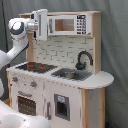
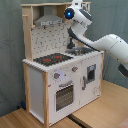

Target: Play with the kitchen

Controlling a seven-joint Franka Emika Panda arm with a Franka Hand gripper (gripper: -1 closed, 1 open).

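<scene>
In the first exterior view, the white arm (image 1: 11,50) is reaching in from the first exterior view's left, and its gripper (image 1: 42,24) is hovering high up at the top left corner of the kitchen (image 1: 65,85), just beside the microwave (image 1: 70,24); whether the jaws are apart or together cannot be told. Below it, the black-red hob (image 1: 35,66) is lying on the kitchen's counter, with the silver sink (image 1: 70,75) and the black faucet (image 1: 84,59) sitting further right. The knobs (image 1: 22,81) and the oven door (image 1: 27,104) are showing on the front. In the second exterior view, the kitchen (image 2: 60,85) is standing on a wooden tabletop (image 2: 95,112), the grey hood (image 2: 48,21) is hanging over the hob (image 2: 52,59), and the gripper (image 2: 70,12) is sitting up beside the hood.
</scene>
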